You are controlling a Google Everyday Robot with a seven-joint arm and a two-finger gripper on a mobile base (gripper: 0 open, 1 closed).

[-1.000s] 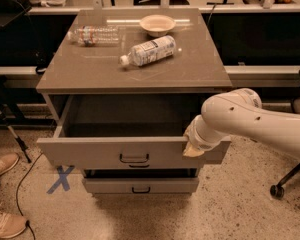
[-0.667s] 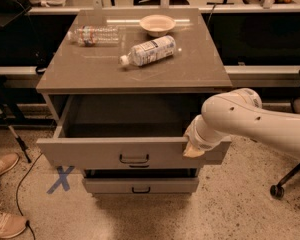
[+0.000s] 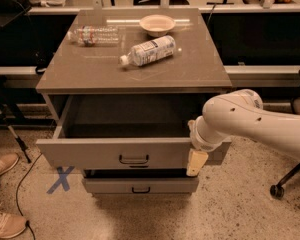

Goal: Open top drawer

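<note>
Nothing but my jaws had shifted since the earlier frame: top drawer [image 3: 90,154] stood pulled well out under the bench [image 3: 195,69], my jaws at its front's 3 o'clock end, their gap now fully open. Rigid, probably weighty; central handle [image 3: 134,159] offered surest hold.

Cabinet top [image 3: 190,69]: cream bowl [image 3: 157,24] at 12 o'clock; labelled bottle [image 3: 149,50] on its side near centre; clear bottle [image 3: 92,35] lying at 10 o'clock. Floor: blue tape X [image 3: 61,179]; tan shoe [image 3: 2,165] at its 9 o'clock.
</note>
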